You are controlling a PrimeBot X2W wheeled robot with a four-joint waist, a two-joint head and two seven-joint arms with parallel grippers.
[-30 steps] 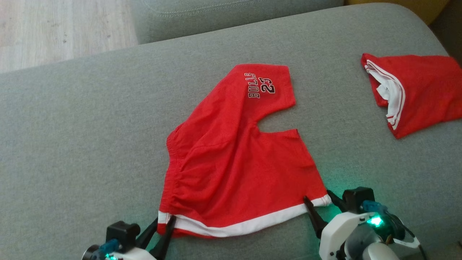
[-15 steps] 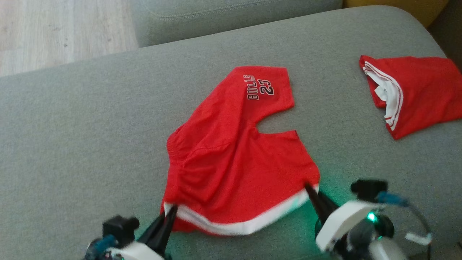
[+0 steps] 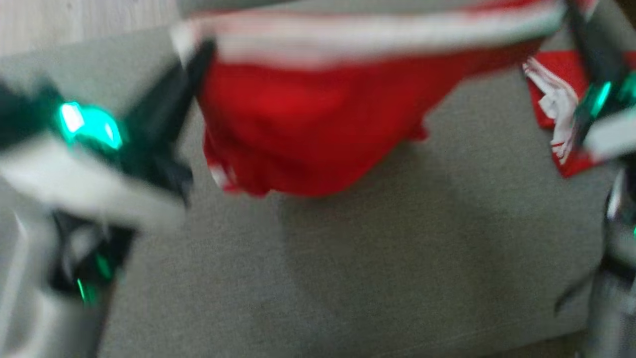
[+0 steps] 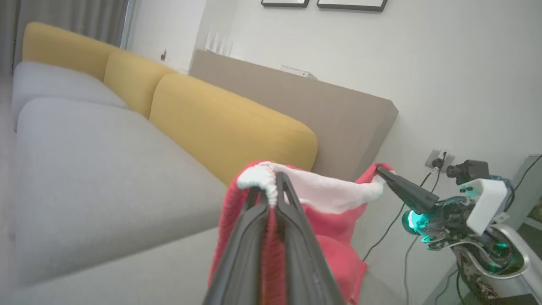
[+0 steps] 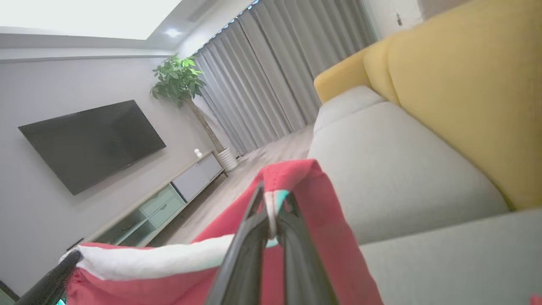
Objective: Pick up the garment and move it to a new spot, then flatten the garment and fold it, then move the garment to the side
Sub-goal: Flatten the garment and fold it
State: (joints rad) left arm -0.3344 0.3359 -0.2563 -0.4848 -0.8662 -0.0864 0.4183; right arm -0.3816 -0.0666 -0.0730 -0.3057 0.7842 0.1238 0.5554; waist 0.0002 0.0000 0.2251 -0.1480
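We see the garment [image 3: 308, 114], red shorts with a white band along one edge, held in the air over the grey sofa seat [image 3: 397, 258] and stretched from left to right. The left gripper [image 4: 271, 184] has its two dark fingers pressed together on the left end of the white band. The cloth is bunched over their tips, with a strip of red caught between them. The right gripper [image 5: 271, 197] pinches the other end in the same way, jaws closed with a fold of white and red cloth between them. The band runs taut along the top, and the red body hangs below it in a loose sag. The head view is smeared, so we cannot tell whether the lowest fold touches the seat; it seems to hang just clear. To the far right on the seat lies a second red garment [image 3: 546, 99] with white trim, apart from the held one. Yellow back cushions [image 4: 228, 123] line the far side of the sofa. Across the room a dark television [image 5: 89, 142] hangs on the wall.
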